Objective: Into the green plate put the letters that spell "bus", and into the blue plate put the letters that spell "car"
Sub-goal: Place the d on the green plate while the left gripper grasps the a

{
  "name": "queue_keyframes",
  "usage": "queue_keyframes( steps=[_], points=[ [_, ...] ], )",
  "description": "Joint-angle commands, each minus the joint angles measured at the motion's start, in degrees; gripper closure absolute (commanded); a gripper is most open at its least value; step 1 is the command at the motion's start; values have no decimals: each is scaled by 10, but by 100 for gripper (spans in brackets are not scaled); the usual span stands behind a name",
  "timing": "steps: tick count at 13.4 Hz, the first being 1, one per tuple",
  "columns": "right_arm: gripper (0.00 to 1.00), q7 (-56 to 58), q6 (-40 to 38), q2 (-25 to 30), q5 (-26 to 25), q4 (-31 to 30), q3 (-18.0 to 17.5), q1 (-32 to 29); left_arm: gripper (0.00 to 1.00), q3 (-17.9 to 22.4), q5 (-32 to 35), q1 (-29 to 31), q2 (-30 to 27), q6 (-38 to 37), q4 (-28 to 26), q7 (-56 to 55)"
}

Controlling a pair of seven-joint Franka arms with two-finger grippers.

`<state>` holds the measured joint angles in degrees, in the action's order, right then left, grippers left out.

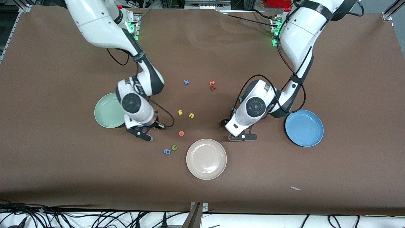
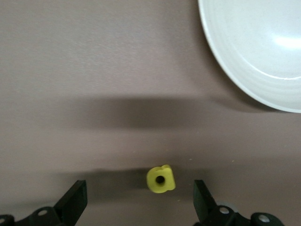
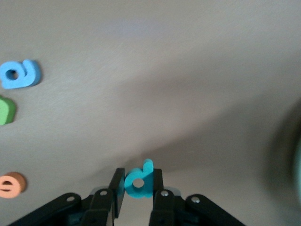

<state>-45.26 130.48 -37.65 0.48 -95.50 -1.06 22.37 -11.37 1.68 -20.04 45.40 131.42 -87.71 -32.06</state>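
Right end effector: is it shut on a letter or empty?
Shut on the teal d: the right end effector pinches it between both fingers, beside the green plate.

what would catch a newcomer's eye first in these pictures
The right gripper beside the green plate, its jaws shut on a teal letter. Then the left gripper, open around a yellow letter near the beige plate, and the blue plate beside that arm.

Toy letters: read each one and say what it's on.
"s": first yellow piece on the table.
"u": second yellow piece.
"x": blue piece.
"a": second blue piece.
"u": green piece.
"e": orange piece.
"d", as shown: teal piece.
Third yellow piece, left wrist view: unclear.
Two reddish pieces: too small.
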Motion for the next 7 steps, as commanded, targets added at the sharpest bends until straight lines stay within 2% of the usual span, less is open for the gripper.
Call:
queue_keyframes(
  steps=[1, 2, 5, 7],
  points=[
    [87, 88, -71, 42, 8, -11, -3, -53, 0, 13, -4, -18, 24, -4, 38, -13],
    [87, 117, -86, 45, 8, -13, -1, -71, 0, 18, -4, -23, 28, -4, 39, -18],
    [87, 143, -155, 47, 7, -22, 13, -90, 9, 32, -4, -40, 33, -4, 46, -36],
    [87, 183, -195, 45, 9, -34, 36, -97, 20, 33, -4, -44, 33, -4, 46, -49]
  ],
)
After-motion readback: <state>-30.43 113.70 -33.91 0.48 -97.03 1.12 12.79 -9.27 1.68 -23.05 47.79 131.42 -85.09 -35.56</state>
